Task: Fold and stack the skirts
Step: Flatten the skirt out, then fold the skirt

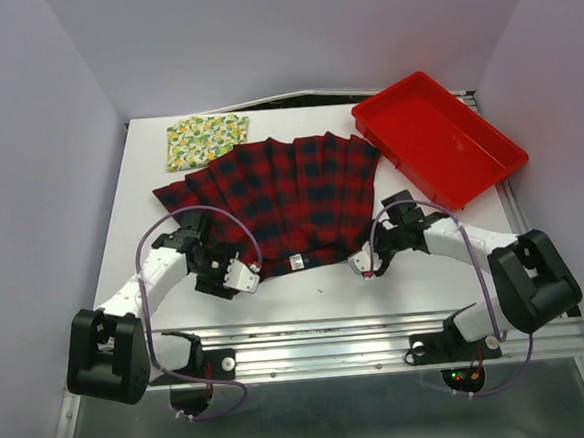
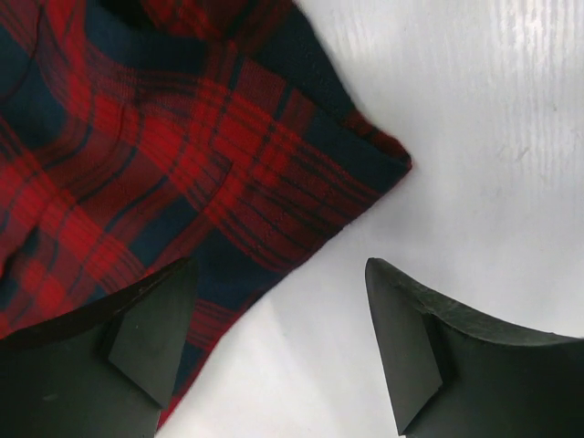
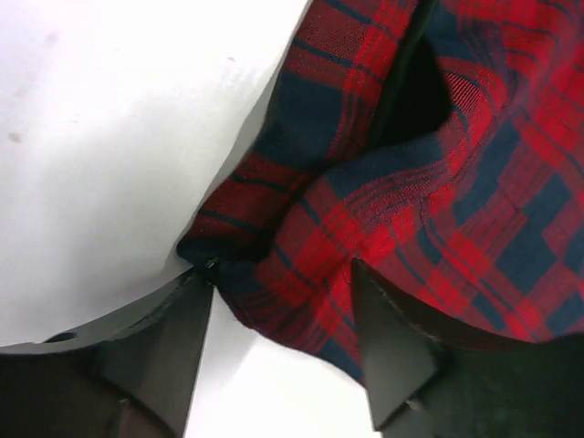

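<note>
The black bases of the left arm (image 1: 106, 352) and right arm (image 1: 532, 282) sit nearest, at either end of a metal rail (image 1: 380, 333) along the front edge of the white bench (image 1: 318, 297). Both arms reach inward to the near edge of the plaid skirt (image 1: 280, 195).

The left end effector (image 2: 278, 265) is apart. One finger (image 2: 151, 338) lies over the cloth at the skirt's near left corner, and the other is over bare bench. The corner's tip lies just beyond the gap.

The right end effector (image 3: 281, 269) is also apart, straddling the near right corner. The cloth there is rumpled and reaches both fingers (image 3: 169, 338), with bare bench showing in the gap beneath.

The red-and-black skirt lies spread flat in the middle of the bench. Its pleats fan wider toward the far side, and a small white tag (image 1: 297, 262) sits on its near edge.

Farther back at the left, the lemon-print cloth (image 1: 204, 138) lies as a small flat square. Its near edge meets the plaid's far edge, and whether the two overlap cannot be told.

At the far right stands the red tray (image 1: 468, 152), set at a slant. Its near left corner is just beside the plaid's far right corner.
</note>
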You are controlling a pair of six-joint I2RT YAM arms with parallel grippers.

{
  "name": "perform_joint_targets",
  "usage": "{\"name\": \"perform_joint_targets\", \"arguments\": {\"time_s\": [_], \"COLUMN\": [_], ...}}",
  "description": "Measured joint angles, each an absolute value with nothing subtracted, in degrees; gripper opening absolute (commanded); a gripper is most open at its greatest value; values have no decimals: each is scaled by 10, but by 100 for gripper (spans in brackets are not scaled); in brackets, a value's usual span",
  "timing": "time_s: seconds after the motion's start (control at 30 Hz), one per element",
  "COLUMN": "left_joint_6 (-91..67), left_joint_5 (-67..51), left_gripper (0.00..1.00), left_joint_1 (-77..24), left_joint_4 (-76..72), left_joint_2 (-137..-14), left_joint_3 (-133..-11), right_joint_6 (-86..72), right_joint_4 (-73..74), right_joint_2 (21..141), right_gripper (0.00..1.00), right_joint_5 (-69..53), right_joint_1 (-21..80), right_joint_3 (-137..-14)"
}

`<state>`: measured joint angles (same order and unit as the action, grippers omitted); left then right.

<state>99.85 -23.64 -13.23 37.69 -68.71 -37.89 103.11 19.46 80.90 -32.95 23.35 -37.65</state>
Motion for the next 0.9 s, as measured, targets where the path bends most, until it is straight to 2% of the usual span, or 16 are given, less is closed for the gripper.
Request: {"name": "perform_joint_targets", "arguments": {"time_s": [0.17, 0.27, 0.3, 0.37, 0.4, 0.43, 0.47, 0.5, 0.67, 0.9], "left_joint_6": [1030, 1039, 1043, 1042, 1036, 1028, 1020, 1011, 954, 828], "left_joint_5": [-244, -246, -246, -249, -252, -256, -261, -265, -296, -407], "left_gripper": [74, 58, 48, 36, 29, 16, 8, 1, 0, 0], "left_joint_1": [-170, -183, -187, -191, -192, -192, -192, -192, -167, 26], "left_joint_4": [369, 369, 365, 355, 350, 345, 340, 336, 329, 319], "left_joint_2": [-686, -684, -684, -684, -684, -684, -684, -684, -670, -614], "left_joint_3": [-353, -338, -332, -325, -324, -324, -324, -324, -329, -422], "right_joint_6": [1053, 1054, 1052, 1046, 1041, 1036, 1030, 1022, 960, 792], "right_joint_4": [177, 167, 164, 161, 161, 160, 160, 161, 164, 175], "right_joint_2": [822, 827, 828, 828, 828, 827, 826, 821, 774, 763], "right_gripper": [41, 34, 31, 24, 16, 11, 2, 1, 1, 1], "right_joint_5": [-330, -330, -330, -331, -331, -331, -330, -330, -324, -319], "right_joint_1": [240, 245, 245, 245, 245, 245, 245, 245, 245, 217], "right_joint_3": [-375, -369, -369, -369, -369, -369, -369, -369, -369, -451]}}
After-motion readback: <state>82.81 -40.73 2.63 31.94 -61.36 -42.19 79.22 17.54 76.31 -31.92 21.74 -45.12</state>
